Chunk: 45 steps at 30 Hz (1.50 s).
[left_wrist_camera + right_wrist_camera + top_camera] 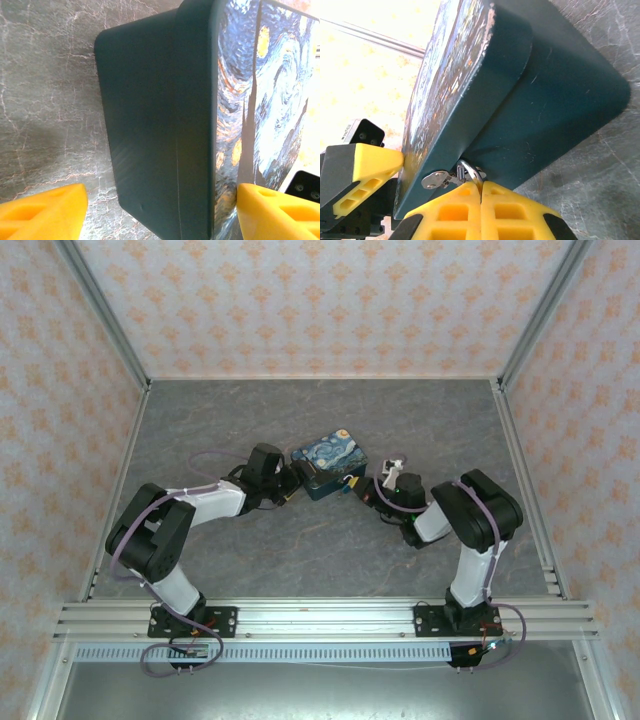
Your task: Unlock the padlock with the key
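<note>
Padlock [466, 171] hangs at the latch on the near right wall of the painted tin box [330, 462], just under the lid's edge. Only a small metal loop peeks out, probably its shackle, and its body cannot be made out against the box wall. The right gripper [480, 187] has its yellow fingers pressed together with the tips touching that loop, so the lock lies straight ahead of it and this arm is plainly the nearer one. A silvery flat piece of the latch [436, 179] lies just beside the loop, its long axis running along the lid edge, across the fingers rather than in line with them. Whether the fingers pinch any of it I cannot tell. The left gripper [291, 486] stands open astride the box's left end, one finger [370, 165] against the lid, apparently steadying it.
</note>
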### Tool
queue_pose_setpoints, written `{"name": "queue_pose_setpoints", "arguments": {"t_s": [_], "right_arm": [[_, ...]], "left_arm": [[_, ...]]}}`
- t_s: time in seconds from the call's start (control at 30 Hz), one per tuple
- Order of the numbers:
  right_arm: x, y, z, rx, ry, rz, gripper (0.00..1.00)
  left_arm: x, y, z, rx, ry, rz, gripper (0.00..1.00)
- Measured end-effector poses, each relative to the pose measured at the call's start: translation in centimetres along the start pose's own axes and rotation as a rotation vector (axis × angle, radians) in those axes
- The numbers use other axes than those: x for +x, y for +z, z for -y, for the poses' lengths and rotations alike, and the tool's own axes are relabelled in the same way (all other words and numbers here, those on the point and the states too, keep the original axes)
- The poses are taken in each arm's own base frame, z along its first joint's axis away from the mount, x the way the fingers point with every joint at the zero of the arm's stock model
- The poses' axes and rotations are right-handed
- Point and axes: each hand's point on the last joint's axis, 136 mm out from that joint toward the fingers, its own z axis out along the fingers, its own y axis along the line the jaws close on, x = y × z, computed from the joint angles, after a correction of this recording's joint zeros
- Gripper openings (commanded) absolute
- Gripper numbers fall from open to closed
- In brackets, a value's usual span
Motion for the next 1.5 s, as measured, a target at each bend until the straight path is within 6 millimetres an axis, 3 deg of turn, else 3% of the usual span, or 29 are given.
{"name": "queue_pose_setpoints", "arguments": {"t_s": [0.23, 0.4, 0.53, 0.7, 0.9, 1.03, 1.27, 1.37, 1.5], "right_arm": [[-1.4, -1.7, -1.0, 0.000, -0.027, 0.058, 0.00], [-1.9, -3.3, -2.3, 0.017, -0.093, 0.069, 0.00], [-1.9, -5.0, -3.8, 0.042, -0.168, 0.058, 0.00], [-1.9, -7.3, -5.7, 0.098, -0.276, 0.009, 0.00], [-2.1, -10.4, -9.0, 0.154, -0.378, -0.053, 0.00], [-1.7, -11.7, -9.7, 0.214, -0.368, -0.121, 0.00], [1.1, -13.1, -8.1, 0.339, -0.242, -0.323, 0.00], [3.2, -13.4, -6.6, 0.398, -0.162, -0.415, 0.00], [6.0, -13.6, -5.4, 0.468, -0.103, -0.541, 0.00]], "left_arm": [[0.0, -0.1, 0.0, -0.005, 0.003, 0.004, 0.78], [-0.1, -0.5, -0.3, -0.023, 0.011, 0.013, 0.86], [-0.3, -1.5, -1.1, -0.077, 0.036, 0.032, 0.96], [-1.2, -3.6, -1.1, -0.134, 0.088, 0.087, 0.99], [-3.2, -7.6, 0.6, -0.146, 0.184, 0.213, 1.00], [-4.2, -10.7, 1.6, -0.142, 0.239, 0.300, 1.00], [-5.3, -18.0, 3.4, -0.078, 0.343, 0.494, 1.00], [-5.3, -20.0, 3.1, -0.080, 0.375, 0.546, 1.00], [-5.2, -20.7, 1.8, -0.119, 0.401, 0.565, 1.00]]}}
